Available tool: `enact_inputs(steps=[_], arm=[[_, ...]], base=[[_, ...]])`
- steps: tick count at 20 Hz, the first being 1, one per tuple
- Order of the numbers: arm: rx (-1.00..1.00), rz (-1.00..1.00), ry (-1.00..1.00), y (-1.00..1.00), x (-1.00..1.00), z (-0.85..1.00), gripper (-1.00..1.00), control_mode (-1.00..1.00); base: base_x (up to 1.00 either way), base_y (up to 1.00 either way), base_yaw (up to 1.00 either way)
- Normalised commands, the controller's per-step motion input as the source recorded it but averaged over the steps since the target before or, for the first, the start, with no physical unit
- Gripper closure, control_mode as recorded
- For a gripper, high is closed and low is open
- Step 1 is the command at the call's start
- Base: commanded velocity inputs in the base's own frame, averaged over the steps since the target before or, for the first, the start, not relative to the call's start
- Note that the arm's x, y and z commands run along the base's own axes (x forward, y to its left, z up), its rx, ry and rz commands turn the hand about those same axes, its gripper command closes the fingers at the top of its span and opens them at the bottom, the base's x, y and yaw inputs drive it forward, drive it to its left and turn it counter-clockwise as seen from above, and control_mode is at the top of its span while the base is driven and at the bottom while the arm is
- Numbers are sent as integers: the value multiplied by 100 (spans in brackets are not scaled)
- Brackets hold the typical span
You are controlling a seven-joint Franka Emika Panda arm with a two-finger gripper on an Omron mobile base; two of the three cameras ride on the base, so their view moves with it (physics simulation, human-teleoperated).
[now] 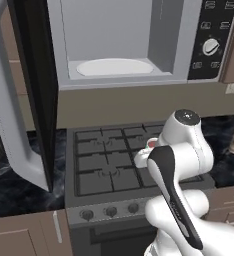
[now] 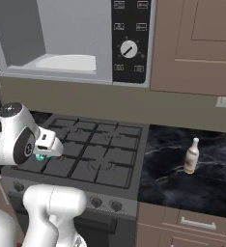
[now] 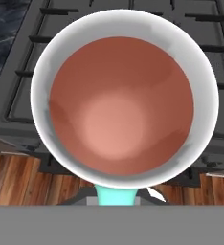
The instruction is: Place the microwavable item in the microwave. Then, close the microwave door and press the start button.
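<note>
A: Start at your left. What have you got?

B: The microwave door [image 1: 31, 95] hangs wide open, dark glass edge-on, its thick grey handle nearest you. Next along is the microwave [image 1: 139, 45] itself, set above the stove [image 1: 114, 165], with the white round plate [image 1: 115, 67] lying in the pale cavity and nothing on it.

A: And the control panel?

B: You see it at the right of the cavity — the black control panel [image 2: 130, 41] with its white dial [image 2: 129, 48] in the middle.

A: Where is the mug?

B: Look at the hand view: the mug [image 3: 123, 95] sits right under the camera, brown liquid inside a pale rim, its teal handle [image 3: 115, 195] pointing to the bottom edge. It is over the stove's front grates, with wood floor showing past the stove edge. From your right base view a sliver of teal [image 2: 39, 157] peeks out just under the wrist.

A: Fingers clamped on it?

B: Yes — the hand view shows the fingertips clamped on the mug's teal handle.

A: Anything further right?

B: A slim beige bottle [image 2: 191, 156] stands upright on the dark counter [image 2: 182, 183], well apart from the stove
</note>
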Motion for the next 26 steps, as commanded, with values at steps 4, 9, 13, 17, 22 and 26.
enact_inputs(steps=[4,9,13,17,22,26], arm=[[0,5,0,0,6,-5,100,-100],[1,1,-8,0,11,47,100,-100],[0,0,-21,0,21,100,100,-100],[0,0,-14,0,22,99,100,-100],[0,0,-12,1,32,92,100,-100],[0,0,-13,0,36,69,100,-100]], base=[[1,0,9],[0,0,0],[0,0,0],[0,0,0],[0,0,0],[0,0,0]])
